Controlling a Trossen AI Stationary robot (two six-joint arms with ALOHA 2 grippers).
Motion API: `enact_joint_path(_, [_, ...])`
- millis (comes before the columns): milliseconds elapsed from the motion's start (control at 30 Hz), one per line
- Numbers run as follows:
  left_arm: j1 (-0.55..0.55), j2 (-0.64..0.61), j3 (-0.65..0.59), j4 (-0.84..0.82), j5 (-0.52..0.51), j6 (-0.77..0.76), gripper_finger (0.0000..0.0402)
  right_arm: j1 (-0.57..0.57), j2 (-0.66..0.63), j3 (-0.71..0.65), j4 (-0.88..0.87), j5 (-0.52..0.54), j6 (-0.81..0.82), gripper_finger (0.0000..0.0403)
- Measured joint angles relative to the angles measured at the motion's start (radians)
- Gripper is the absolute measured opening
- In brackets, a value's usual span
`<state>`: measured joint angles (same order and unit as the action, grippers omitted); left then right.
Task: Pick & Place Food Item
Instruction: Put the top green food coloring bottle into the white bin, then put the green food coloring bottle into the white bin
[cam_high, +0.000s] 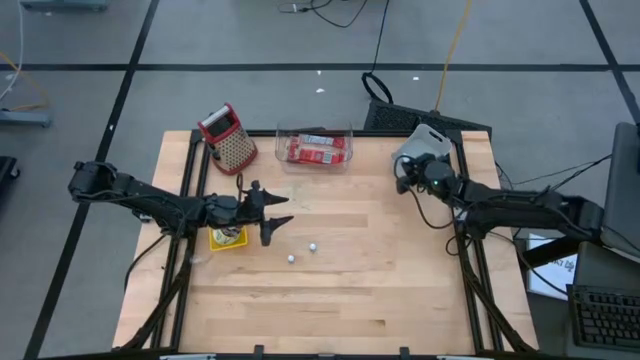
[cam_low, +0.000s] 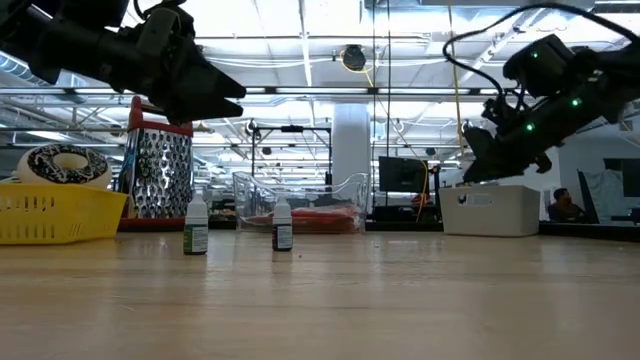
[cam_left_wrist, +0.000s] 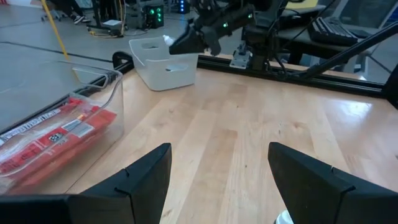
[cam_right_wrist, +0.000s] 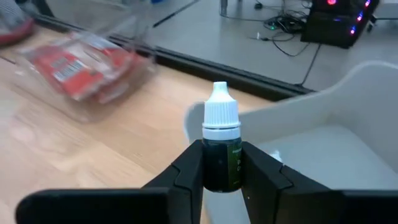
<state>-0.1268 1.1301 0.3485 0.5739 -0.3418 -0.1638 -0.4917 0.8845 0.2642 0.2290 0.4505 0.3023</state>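
Pinched between the right gripper's (cam_right_wrist: 219, 167) two dark fingers in the right wrist view is a small dropper bottle (cam_right_wrist: 221, 144) with a white cap and dark green contents, held upright at the near rim of a white bin (cam_right_wrist: 348, 118); beyond it lies a clear plastic container (cam_right_wrist: 93, 53) with red food packets inside. Seen from the left wrist, the left gripper (cam_left_wrist: 216, 177) has its fingers spread wide over bare wooden table (cam_left_wrist: 249, 130), holding nothing, with the clear container of red packets (cam_left_wrist: 59, 134) to one side and the white bin (cam_left_wrist: 163, 62) far across the table under the other arm. From above, the left gripper (cam_high: 277, 221) hovers near the table's middle, just beside a yellow basket (cam_high: 228, 238), and two more dropper bottles (cam_high: 302, 252) stand on the wood near it. A box grater (cam_high: 228, 138) lies at the far edge, next to the clear container (cam_high: 315, 148). The right gripper (cam_high: 405, 170) sits at the white bin (cam_high: 425, 145) in the far right corner. At table height, the two standing bottles (cam_low: 240, 228) show upright and apart, in front of the grater (cam_low: 160, 170) and the clear container, and the yellow basket (cam_low: 55, 215) holds a patterned ring-shaped item (cam_low: 65, 165).
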Motion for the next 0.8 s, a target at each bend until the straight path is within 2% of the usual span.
enact_joint_path(233, [0.000,0.000,0.000,0.005,0.000,-0.004,0.0271,-0.029,-0.001,-0.050,0.081,-0.001,-0.003,0.0086])
enact_joint_path(800, [0.000,0.000,0.000,0.005,0.000,-0.023,0.0271,-0.070,0.000,-0.053,0.153,-0.008,0.018,0.0149])
